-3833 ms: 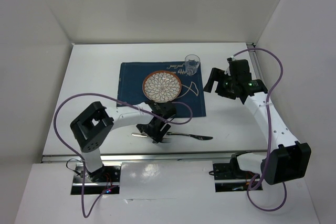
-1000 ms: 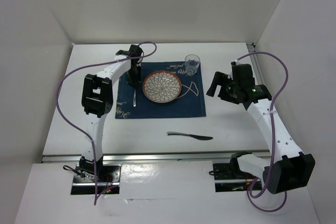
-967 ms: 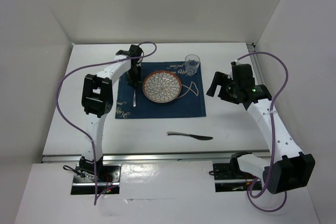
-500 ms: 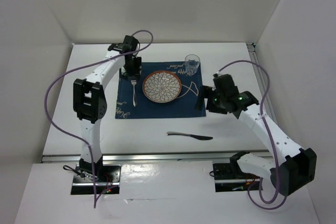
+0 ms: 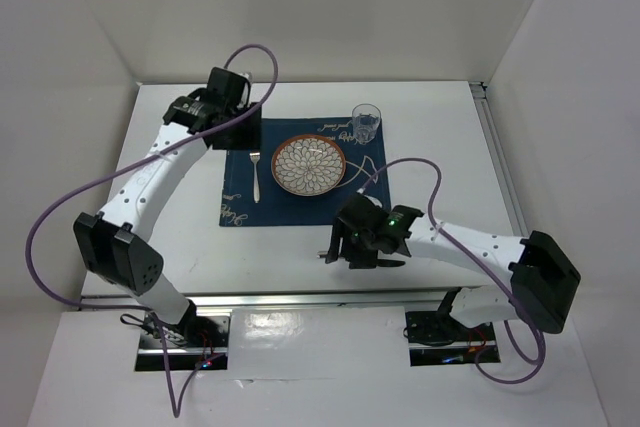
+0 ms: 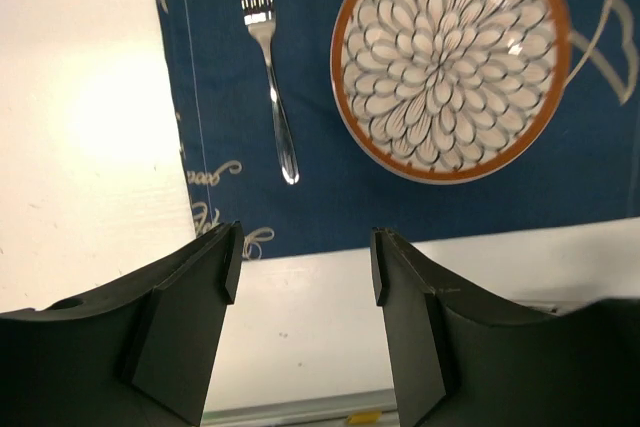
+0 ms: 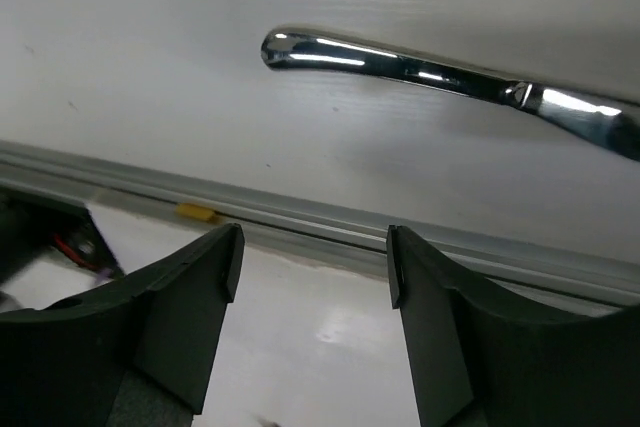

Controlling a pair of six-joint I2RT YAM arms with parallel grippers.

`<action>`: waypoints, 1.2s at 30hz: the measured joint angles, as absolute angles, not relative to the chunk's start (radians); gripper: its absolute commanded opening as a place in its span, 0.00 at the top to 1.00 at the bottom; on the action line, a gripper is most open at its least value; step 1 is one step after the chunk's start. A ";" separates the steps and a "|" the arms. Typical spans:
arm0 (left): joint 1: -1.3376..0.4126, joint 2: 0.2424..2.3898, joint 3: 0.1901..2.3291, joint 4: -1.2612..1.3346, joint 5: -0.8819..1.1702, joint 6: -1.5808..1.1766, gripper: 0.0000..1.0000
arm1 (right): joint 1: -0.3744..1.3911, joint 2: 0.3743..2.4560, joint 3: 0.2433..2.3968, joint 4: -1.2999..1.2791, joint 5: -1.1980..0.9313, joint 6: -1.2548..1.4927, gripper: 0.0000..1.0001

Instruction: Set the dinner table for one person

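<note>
Left jaws and right jaws gape empty; right jaws should straddle the knife (image 7: 400,63) handle squarely at the desk's (image 5: 440,127) near edge.

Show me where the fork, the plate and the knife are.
fork (image 6: 270,72), left wrist view, on its handle.
plate (image 6: 450,59), left wrist view, centre of the petal pattern.
knife (image 7: 440,73), right wrist view, on its handle.
</note>
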State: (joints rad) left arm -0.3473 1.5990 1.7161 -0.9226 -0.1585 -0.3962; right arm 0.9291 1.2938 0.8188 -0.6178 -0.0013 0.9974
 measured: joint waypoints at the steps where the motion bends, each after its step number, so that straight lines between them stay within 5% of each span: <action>1: -0.353 1.600 1.692 -0.922 -0.157 -0.397 0.29 | 0.930 1.299 0.810 -0.603 0.004 1.047 0.30; 11: -0.379 1.610 1.617 -0.934 -0.151 -0.398 0.29 | 0.930 1.297 0.678 -0.562 0.085 1.512 0.29; 22: -0.379 1.603 1.615 -0.926 -0.151 -0.396 0.29 | 0.909 1.448 0.759 -0.620 0.188 1.702 0.27; 31: -0.379 1.601 1.603 -0.920 -0.152 -0.392 0.29 | 0.905 1.600 0.902 -0.731 0.249 1.784 0.31; 36: -0.379 1.601 1.603 -0.920 -0.152 -0.390 0.29 | 0.901 1.655 0.958 -0.807 0.249 1.828 0.42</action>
State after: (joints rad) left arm -0.3786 1.6009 1.6028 -0.9195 -0.1516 -0.3901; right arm 0.9012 1.6554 0.9577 -0.8070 0.2489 1.8278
